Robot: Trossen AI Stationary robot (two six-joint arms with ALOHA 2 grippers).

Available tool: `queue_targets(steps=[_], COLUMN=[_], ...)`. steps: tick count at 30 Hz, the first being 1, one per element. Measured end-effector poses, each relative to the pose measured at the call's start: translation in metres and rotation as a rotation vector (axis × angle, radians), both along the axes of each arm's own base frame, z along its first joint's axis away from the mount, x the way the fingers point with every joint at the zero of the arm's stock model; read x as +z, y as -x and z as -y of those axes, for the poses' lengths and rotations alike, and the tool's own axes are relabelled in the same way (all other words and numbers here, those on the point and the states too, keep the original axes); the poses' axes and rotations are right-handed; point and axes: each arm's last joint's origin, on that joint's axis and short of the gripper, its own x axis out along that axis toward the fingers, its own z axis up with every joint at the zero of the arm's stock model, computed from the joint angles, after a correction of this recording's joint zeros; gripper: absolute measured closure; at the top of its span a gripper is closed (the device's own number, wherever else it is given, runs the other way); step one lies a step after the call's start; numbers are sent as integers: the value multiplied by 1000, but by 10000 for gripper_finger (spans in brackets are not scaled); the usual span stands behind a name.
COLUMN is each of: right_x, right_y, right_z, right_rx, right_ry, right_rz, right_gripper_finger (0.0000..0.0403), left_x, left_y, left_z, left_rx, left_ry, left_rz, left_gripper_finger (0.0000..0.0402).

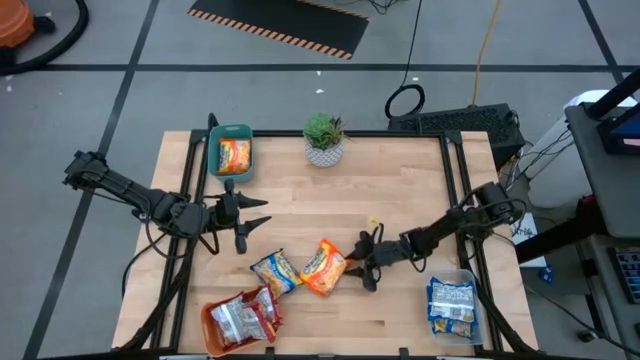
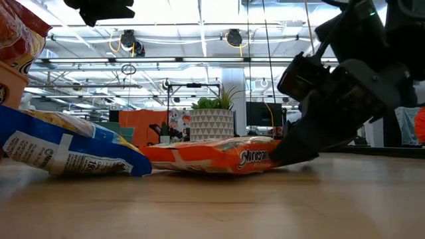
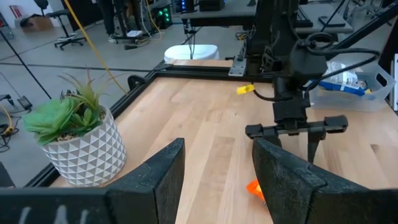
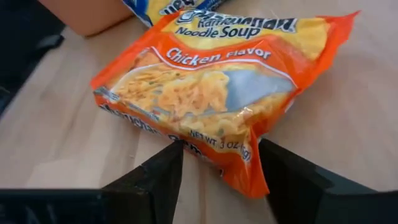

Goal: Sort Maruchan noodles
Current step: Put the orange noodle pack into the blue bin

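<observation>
Orange packet [image 4: 205, 93] — edge between right end effector [image 4: 217, 165] fingers.

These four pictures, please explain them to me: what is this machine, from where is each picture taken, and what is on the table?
It is a robot with two dark arms at a wooden table, sorting noodle packets. One picture looks straight down, one looks level across the tabletop, and two come from cameras on the wrists.

The right gripper is at the edge of the orange packet, with its fingers on either side of that edge; it is not clearly gripped yet. The left gripper waits open over bare wood, holding nothing.

Beside the orange packet lies a blue-and-yellow packet. Other packets already lie in the teal bin, the orange bin and the clear bin. A potted plant stands at the far edge.
</observation>
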Motion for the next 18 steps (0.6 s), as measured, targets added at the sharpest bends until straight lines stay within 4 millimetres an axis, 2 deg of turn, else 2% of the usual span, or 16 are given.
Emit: queue_targets(steps=[7,14,18], right_x=[4,7,11], right_y=[-4,-7,-9], right_z=[6,11,11], right_rx=[31,41,50], right_ry=[-89,-56,-47], right_rz=[25,74,122], right_gripper_finger=[256,382,389], left_x=[0,0,0], left_y=[0,0,0], left_z=[0,0,0], left_rx=[0,0,-1], left_ry=[-1,-2,-3], left_rz=[-1,-1,-1], left_gripper_finger=[208,208,208])
